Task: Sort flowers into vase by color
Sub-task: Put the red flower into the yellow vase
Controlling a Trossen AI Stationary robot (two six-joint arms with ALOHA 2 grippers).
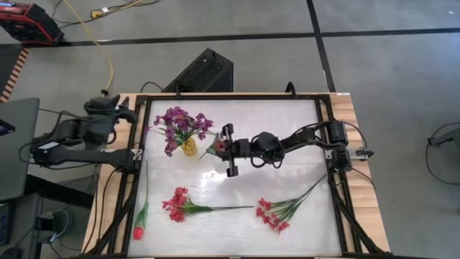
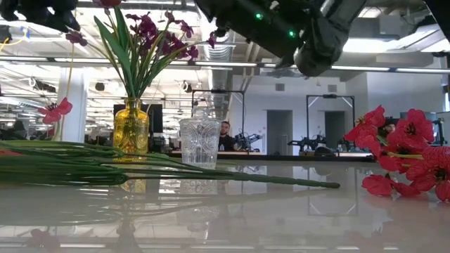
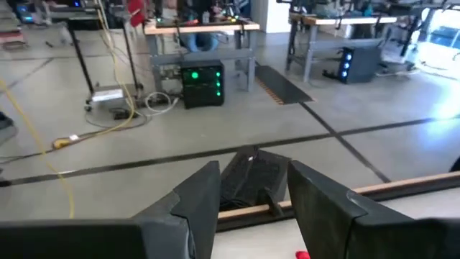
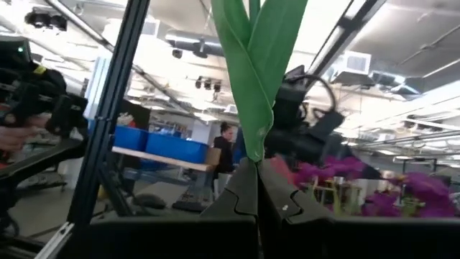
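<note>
White table (image 1: pixel 237 223), yellow vase (image 1: pixel 188 147), glass vase (image 2: pixel 200 142), red-pink sprays (image 1: pixel 180 205), red tulip (image 1: pixel 139 229)

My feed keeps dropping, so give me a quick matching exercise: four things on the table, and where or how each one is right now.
Things:
1. Purple blossom sprays
2. Single red tulip on a long stem
3. Right gripper
4. Clear cut-glass vase

Places or states:
A. Lying flat along the table's left edge
B. Standing in the yellow glass vase
C. Standing without any flowers in it
D. Shut on a green-leaved flower stem, beside the yellow glass vase

Pairs: 1-B, 2-A, 3-D, 4-C
</note>
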